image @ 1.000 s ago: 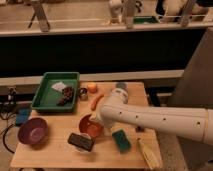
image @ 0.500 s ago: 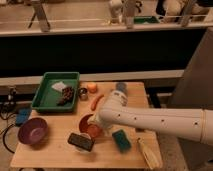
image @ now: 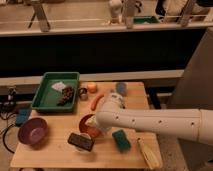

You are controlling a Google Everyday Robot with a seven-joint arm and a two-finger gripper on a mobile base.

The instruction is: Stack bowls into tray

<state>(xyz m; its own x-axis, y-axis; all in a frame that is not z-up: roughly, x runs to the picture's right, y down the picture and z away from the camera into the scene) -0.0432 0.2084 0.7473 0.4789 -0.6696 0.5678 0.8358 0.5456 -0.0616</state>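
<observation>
A purple bowl [image: 32,131] sits at the front left of the wooden table [image: 55,150]. A red-orange bowl [image: 86,125] sits in the table's middle, partly hidden by my white arm [image: 150,122], which reaches in from the right. My gripper [image: 95,130] is down at the right rim of the red-orange bowl. The green tray [image: 44,100] stands at the back left, with a white item [image: 59,86] and a dark item [image: 65,96] inside it.
An orange [image: 92,87], a carrot [image: 96,101], a dark can [image: 82,93] and a grey-blue cup [image: 121,88] lie behind the arm. A black block [image: 81,141], a teal sponge [image: 121,140] and a yellowish item [image: 149,152] lie along the front.
</observation>
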